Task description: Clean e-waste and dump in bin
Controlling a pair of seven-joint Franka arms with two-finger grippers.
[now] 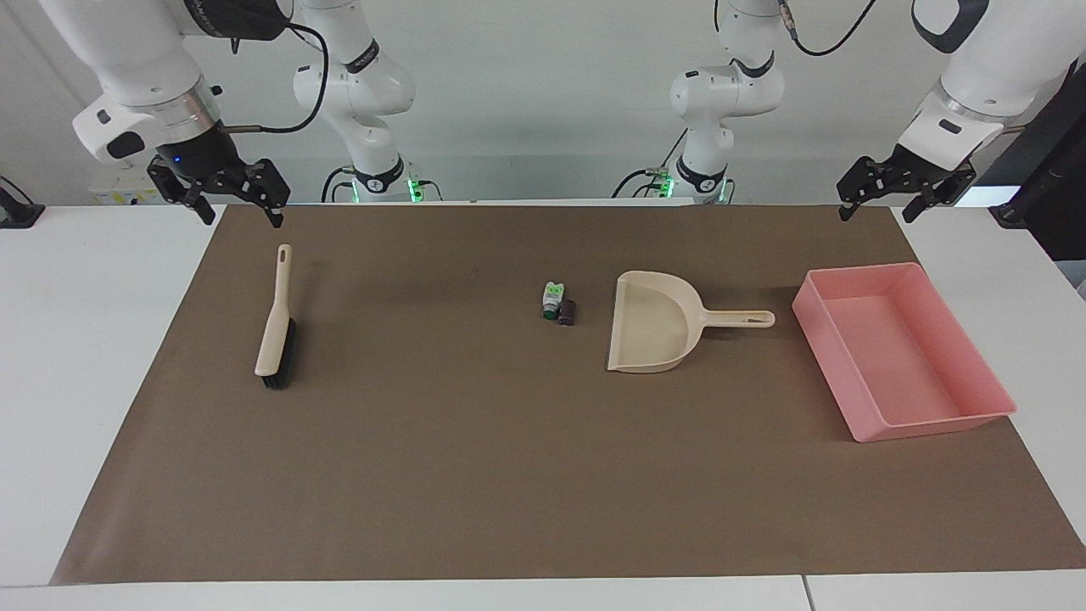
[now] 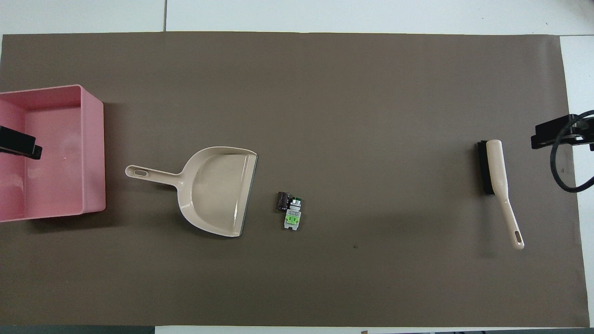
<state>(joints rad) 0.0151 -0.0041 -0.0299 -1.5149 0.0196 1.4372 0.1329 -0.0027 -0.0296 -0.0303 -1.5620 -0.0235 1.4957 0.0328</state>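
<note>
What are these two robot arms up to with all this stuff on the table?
Nothing is being handled yet. Both arms wait raised at the robots' edge of the mat, the right gripper near the brush's bristle head, the left gripper near the pink bin, both open and empty. Two small e-waste pieces lie together mid-mat, beside the mouth of the dustpan. The bin sits at the left arm's end, empty.

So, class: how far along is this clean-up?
Nothing is done: the two tiny e-waste pieces lie on the mat beside the beige plastic dustpan. The beige brush lies untouched. Both claws, left and right, wait open. The pink rectangular bin holds nothing.
</note>
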